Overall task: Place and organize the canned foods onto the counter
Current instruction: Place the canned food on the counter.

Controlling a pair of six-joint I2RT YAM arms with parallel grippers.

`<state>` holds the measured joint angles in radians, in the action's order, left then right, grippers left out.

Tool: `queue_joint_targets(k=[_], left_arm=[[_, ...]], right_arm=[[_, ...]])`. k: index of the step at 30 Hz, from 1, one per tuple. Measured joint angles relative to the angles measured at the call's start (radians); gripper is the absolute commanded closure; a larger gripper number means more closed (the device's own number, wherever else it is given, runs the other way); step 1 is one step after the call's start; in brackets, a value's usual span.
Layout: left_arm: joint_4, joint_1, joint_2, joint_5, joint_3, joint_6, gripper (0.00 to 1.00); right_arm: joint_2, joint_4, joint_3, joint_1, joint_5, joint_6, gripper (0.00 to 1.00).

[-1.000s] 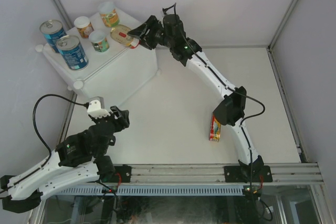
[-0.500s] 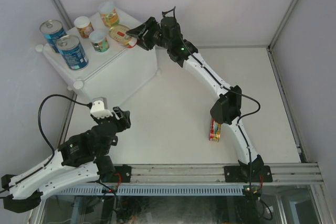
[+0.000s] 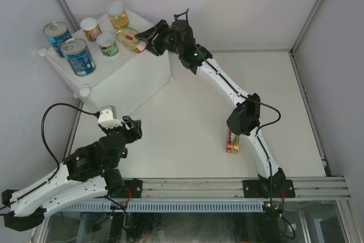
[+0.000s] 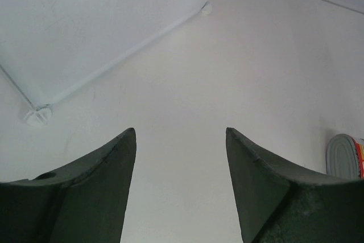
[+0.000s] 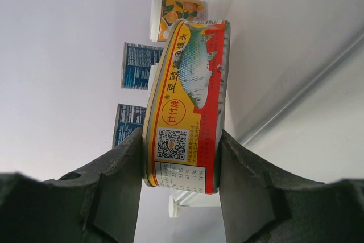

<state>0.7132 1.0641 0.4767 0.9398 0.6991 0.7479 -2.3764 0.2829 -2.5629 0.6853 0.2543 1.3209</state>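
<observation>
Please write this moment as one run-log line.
right gripper: shut on oval tin, at counter top | left gripper: open, empty | second oval tin: on table

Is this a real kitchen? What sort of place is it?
Likely a robot test booth, not a kitchen: plain white walls, a left arm and a right arm bolted to a rail at the table's edge, and a white plastic box serving as the counter, with cans on top.

Your top view looks down from behind the arm bases (image 3: 267,187) on the tabletop (image 3: 199,118), white box (image 3: 133,81) far left; your left wrist view faces that box's side from low nearby; your right wrist view, close over its top past the oval tin (image 5: 185,106), shares its cans (image 5: 139,65) with the overhead.
</observation>
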Motion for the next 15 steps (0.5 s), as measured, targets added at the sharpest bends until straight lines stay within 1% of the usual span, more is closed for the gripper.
queue_joint_targets(k=[6, 10, 15], left_arm=[[-0.021, 0.000, 0.000, -0.002, 0.000, -0.008, 0.31], [-0.032, 0.000, 0.000, -0.005, 0.000, -0.017, 0.31], [-0.035, 0.000, 0.000, -0.009, 0.000, -0.026, 0.31]], right_arm=[[0.000, 0.008, 0.000, 0.004, -0.008, -0.006, 0.39], [0.000, 0.021, 0.000, 0.005, -0.014, -0.025, 0.34], [0.002, 0.030, 0.000, 0.006, -0.025, -0.050, 0.33]])
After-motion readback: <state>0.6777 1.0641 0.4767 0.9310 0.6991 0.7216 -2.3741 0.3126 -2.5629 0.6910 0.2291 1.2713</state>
